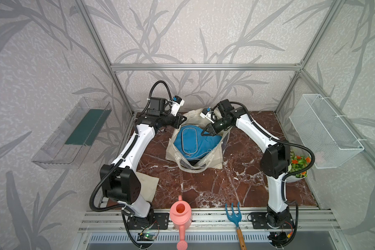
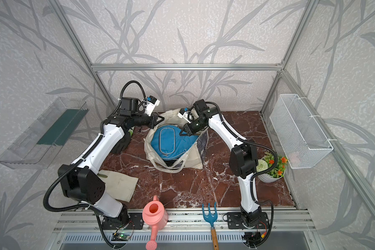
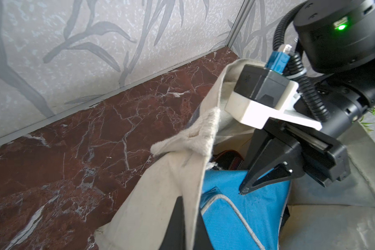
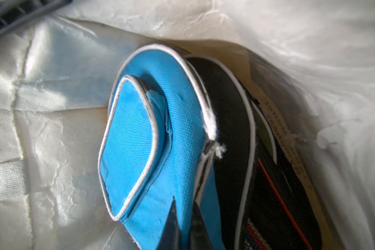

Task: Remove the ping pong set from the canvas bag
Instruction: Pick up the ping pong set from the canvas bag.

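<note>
The cream canvas bag lies open at the back middle of the marble table. Uppermost in its mouth is a blue paddle case with pale piping. Under it, in the right wrist view, lies a black case. My right gripper is shut on the blue case's far right edge, with blue fabric pinched between its fingertips. My left gripper is shut on the bag's far left rim and holds the canvas up.
A pink watering can and a blue garden fork lie at the front edge. A flat beige cloth lies front left and a flower pot stands right. A wire basket and a clear shelf hang on the side walls.
</note>
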